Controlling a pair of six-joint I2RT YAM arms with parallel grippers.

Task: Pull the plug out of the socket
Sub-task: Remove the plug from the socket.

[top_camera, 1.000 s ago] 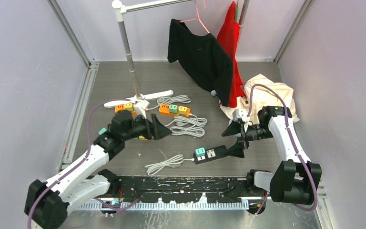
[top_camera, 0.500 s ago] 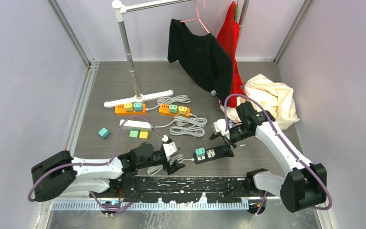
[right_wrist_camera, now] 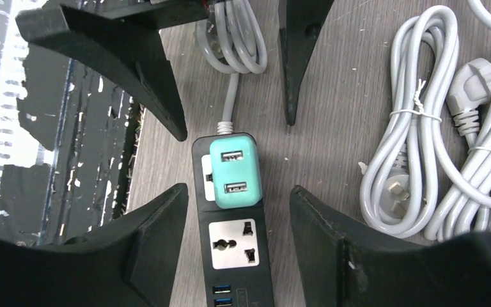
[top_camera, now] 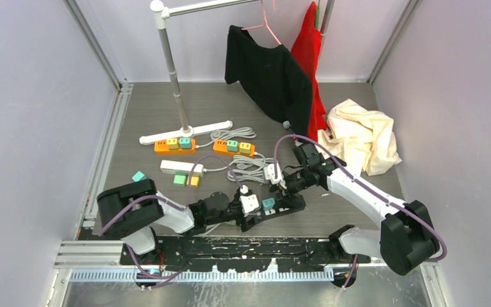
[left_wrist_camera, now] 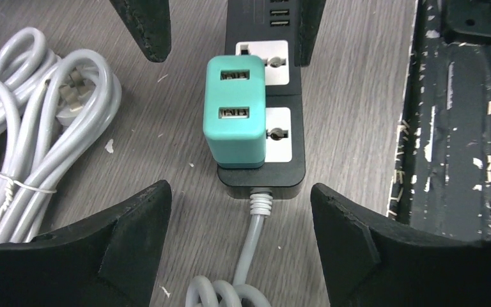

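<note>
A teal two-port plug (top_camera: 268, 203) sits in the end socket of a black power strip (top_camera: 294, 203) near the table's front edge. My left gripper (left_wrist_camera: 238, 199) is open, its fingers either side of the strip's cord end, just short of the plug (left_wrist_camera: 235, 118). My right gripper (right_wrist_camera: 238, 190) faces it from the other end and is open. Its fingers straddle the strip (right_wrist_camera: 238, 276) beside the empty middle socket and just behind the plug (right_wrist_camera: 234, 173), with small gaps to the strip on both sides. Seen from above, the left gripper (top_camera: 256, 216) and right gripper (top_camera: 282, 197) meet over the strip.
Coiled grey cords (top_camera: 252, 167) lie just beyond the strip, another coil (left_wrist_camera: 32, 134) beside my left fingers. Two orange strips (top_camera: 174, 146), a white strip (top_camera: 180, 166) and loose small plugs (top_camera: 185, 180) lie further back. A clothes rack (top_camera: 171, 70), hanging garments (top_camera: 272, 73) and a cream cloth (top_camera: 361, 134) stand behind. The black base rail (left_wrist_camera: 460, 128) borders the strip.
My left arm swung from the left of the table to the strip's cord end. My right gripper moved left over the strip and its jaws narrowed.
</note>
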